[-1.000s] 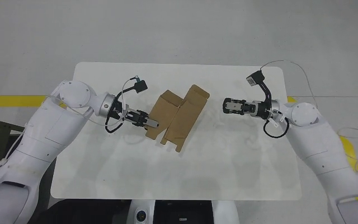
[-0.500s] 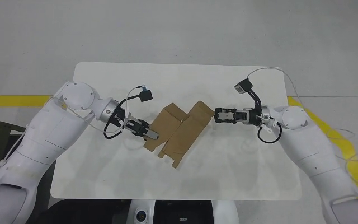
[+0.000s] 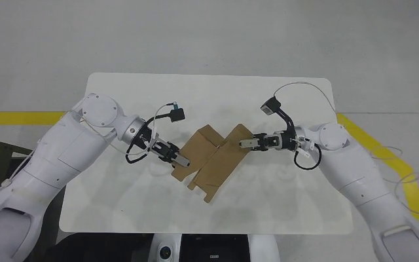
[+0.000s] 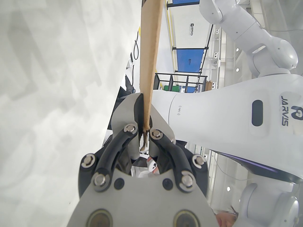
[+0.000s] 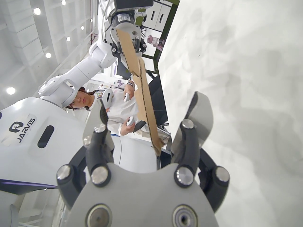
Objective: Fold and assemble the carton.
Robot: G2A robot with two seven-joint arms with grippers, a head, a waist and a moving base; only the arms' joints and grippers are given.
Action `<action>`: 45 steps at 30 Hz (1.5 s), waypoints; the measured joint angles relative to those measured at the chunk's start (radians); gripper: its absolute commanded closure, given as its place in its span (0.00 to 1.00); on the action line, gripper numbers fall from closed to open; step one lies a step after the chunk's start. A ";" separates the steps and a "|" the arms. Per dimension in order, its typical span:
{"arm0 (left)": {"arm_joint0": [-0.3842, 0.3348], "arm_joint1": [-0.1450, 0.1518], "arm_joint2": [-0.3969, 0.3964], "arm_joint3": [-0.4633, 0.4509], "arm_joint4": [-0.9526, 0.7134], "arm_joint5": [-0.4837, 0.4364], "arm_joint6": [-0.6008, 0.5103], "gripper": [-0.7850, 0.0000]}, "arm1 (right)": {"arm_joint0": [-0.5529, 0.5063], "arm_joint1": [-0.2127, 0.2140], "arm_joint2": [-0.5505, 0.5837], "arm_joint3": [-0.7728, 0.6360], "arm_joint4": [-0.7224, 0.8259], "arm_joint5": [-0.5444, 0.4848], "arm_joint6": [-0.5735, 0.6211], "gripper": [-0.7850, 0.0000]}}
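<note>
The surface (image 3: pixel 275 196) is a white tabletop with rounded corners, matt and faintly mottled with soft grey shading in both wrist views. It stands on a pale grey floor crossed by a yellow line (image 3: pixel 26 118) that passes behind it on both sides. The carton (image 3: pixel 209 160) is a flattened brown cardboard blank with short flaps at its ends. It sits over the middle of the surface, slanting from near the front edge up toward the right arm. Whether its underside rests on the surface or hangs just above it cannot be told. The left hand (image 3: pixel 178 159) meets the carton at its left edge; in the left wrist view this hand (image 4: pixel 143 119) is pressed together on a thin corner of the carton (image 4: pixel 150 48), which runs away from it edge-on. The right hand (image 3: pixel 243 144) is at the carton's upper right corner. In the right wrist view this hand (image 5: pixel 151 112) is spread wide, the end of the carton (image 5: pixel 142 90) lying between its fingers (image 5: pixel 201 105) without either one closing on it, and the left hand (image 5: pixel 127 41) shows at the far end. The room behind is a bright white hall with round ceiling lights (image 5: pixel 36 11), blue wall panels (image 4: pixel 187 57) and dark metal racks (image 4: pixel 180 81).
</note>
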 measured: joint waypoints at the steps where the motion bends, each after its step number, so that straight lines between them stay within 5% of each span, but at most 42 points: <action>1: -0.004 0.000 0.005 0.002 -0.003 0.000 0.000 1.00 | 0.001 0.000 -0.003 -0.002 0.002 0.003 0.003 0.64; 5: -0.019 0.002 0.025 0.006 -0.013 0.000 0.000 1.00 | 0.005 -0.002 -0.017 -0.011 0.013 0.019 0.019 0.67; 14: -0.041 0.008 0.057 0.014 -0.035 0.000 0.000 1.00 | 0.012 -0.007 -0.043 -0.011 0.035 0.032 0.032 1.00; 18: -0.048 0.012 0.069 0.020 -0.043 0.000 0.000 0.95 | 0.015 -0.008 -0.048 -0.007 0.045 0.032 0.032 1.00; 20: -0.051 0.013 0.074 0.023 -0.045 0.000 0.000 0.55 | 0.016 -0.008 -0.049 -0.005 0.047 0.030 0.030 1.00; 21: -0.054 0.015 0.076 0.025 -0.047 0.000 0.000 0.17 | 0.016 -0.008 -0.049 -0.003 0.049 0.028 0.028 1.00; 22: -0.055 0.015 0.078 0.026 -0.048 0.000 0.000 0.00 | 0.016 -0.008 -0.049 -0.001 0.050 0.027 0.027 1.00; 35: -0.036 0.029 0.020 0.100 -0.131 -0.052 0.054 0.00 | 0.015 -0.009 -0.016 0.065 0.060 -0.029 -0.030 1.00; 45: 0.042 0.029 -0.049 0.086 -0.153 0.000 0.291 0.00 | 0.008 -0.021 0.018 0.078 0.030 -0.030 -0.150 1.00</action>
